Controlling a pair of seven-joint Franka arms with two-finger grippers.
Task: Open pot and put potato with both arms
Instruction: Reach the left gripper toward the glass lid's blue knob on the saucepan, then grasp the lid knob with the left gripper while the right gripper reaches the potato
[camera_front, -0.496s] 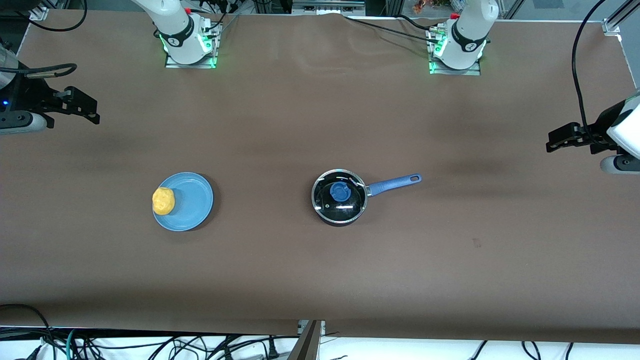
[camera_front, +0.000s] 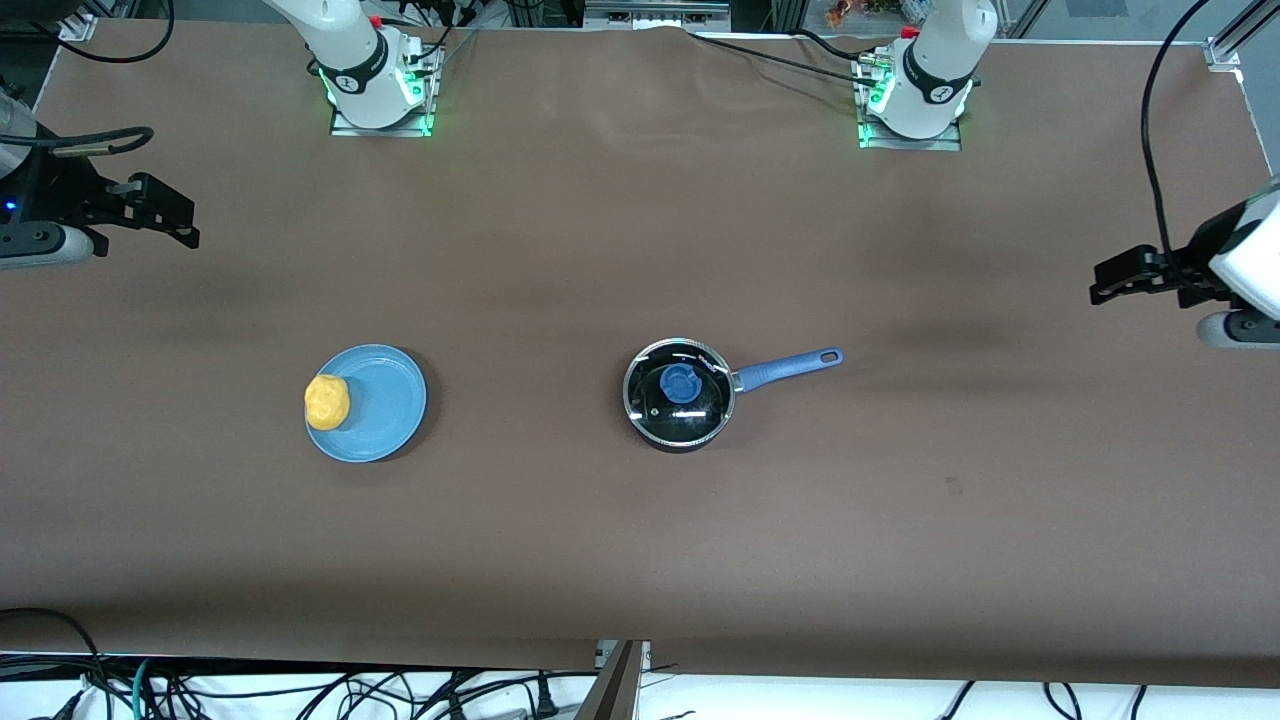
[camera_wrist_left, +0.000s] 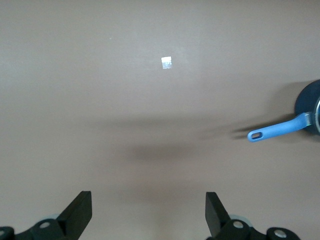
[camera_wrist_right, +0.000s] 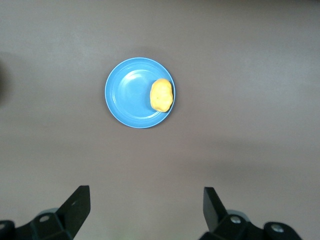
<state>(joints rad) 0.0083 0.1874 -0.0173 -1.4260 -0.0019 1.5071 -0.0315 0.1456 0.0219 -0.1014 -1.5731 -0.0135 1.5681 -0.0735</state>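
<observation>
The black pot (camera_front: 679, 392) stands mid-table with its glass lid and blue knob (camera_front: 681, 383) on; its blue handle (camera_front: 790, 367) points toward the left arm's end and shows in the left wrist view (camera_wrist_left: 276, 130). The yellow potato (camera_front: 327, 401) lies on the edge of a light-blue plate (camera_front: 385, 400), also in the right wrist view (camera_wrist_right: 161, 95). My left gripper (camera_front: 1103, 280) is open and empty, up over the left arm's end of the table. My right gripper (camera_front: 185, 222) is open and empty, up over the right arm's end.
The brown table (camera_front: 560, 540) carries only the plate and the pot. A small white tag (camera_wrist_left: 166, 62) lies on the cloth in the left wrist view. Cables hang below the table's near edge (camera_front: 300, 690).
The left gripper has shifted very slightly sideways in the front view. Nothing else has moved.
</observation>
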